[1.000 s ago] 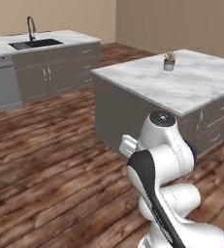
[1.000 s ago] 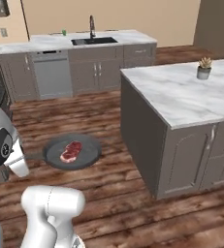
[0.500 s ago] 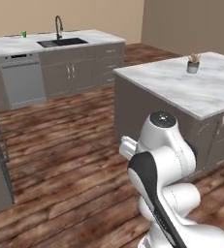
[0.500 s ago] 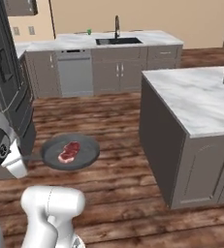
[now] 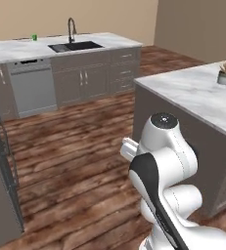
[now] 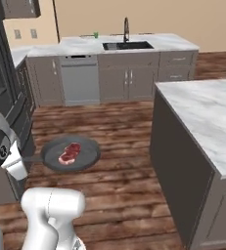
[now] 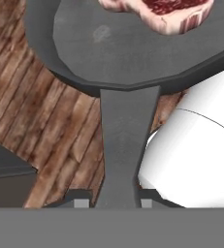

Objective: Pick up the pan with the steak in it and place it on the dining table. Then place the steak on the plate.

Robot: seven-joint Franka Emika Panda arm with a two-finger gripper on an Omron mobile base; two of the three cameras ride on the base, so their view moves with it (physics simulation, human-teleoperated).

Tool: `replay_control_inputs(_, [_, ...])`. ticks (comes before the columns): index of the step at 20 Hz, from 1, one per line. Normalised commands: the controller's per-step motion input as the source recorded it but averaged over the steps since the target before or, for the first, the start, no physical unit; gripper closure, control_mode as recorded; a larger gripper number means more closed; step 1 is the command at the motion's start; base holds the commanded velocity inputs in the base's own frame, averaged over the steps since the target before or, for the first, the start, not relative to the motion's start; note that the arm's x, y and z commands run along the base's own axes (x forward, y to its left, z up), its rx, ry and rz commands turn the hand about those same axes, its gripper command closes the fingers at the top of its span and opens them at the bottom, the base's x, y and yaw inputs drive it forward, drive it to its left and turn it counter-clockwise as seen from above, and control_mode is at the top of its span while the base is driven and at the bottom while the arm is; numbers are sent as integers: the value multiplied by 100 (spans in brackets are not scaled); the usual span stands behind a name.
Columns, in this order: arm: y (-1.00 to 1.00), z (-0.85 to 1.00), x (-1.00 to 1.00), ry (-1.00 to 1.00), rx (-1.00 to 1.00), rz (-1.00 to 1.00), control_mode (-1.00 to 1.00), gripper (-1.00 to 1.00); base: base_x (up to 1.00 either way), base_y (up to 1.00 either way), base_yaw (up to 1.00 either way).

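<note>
The dark grey pan (image 6: 70,154) hangs level above the wooden floor, in front of the arm's base. The red steak (image 6: 69,153) lies in its middle. In the hand view the pan (image 7: 108,53) fills the top, with the steak (image 7: 157,12) at its far edge. My gripper (image 7: 111,201) is shut on the end of the straight handle (image 7: 123,145). The dining table (image 6: 207,117) is the marble top on a grey base at the right, and it also stands at the right in the left base view (image 5: 192,93). The plate is out of view.
A counter with a sink and tap (image 6: 126,45), a dishwasher (image 6: 79,80) and a small green cup (image 6: 95,35) runs along the far wall. A dark fridge (image 6: 2,88) stands close on the left. A potted plant (image 5: 225,73) sits on the marble top.
The whole picture has slid to the right, so the camera has moved with the base. The marble top looks nearer. The pan keeps its place in front of the arm, still held.
</note>
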Motion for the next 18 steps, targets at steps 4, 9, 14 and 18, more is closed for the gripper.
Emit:
replay_control_inputs(4, [0, 0, 0, 0, 0, 0, 100, 100, 100, 14, 6])
replay_control_inputs(9, [0, 0, 0, 0, 0, 0, 100, 100, 100, 4, 8])
replay_control_inputs(14, [0, 0, 0, 0, 0, 0, 100, 100, 100, -13, 9])
replay_control_inputs(18, [0, 0, 0, 0, 0, 0, 100, 100, 100, -27, 7])
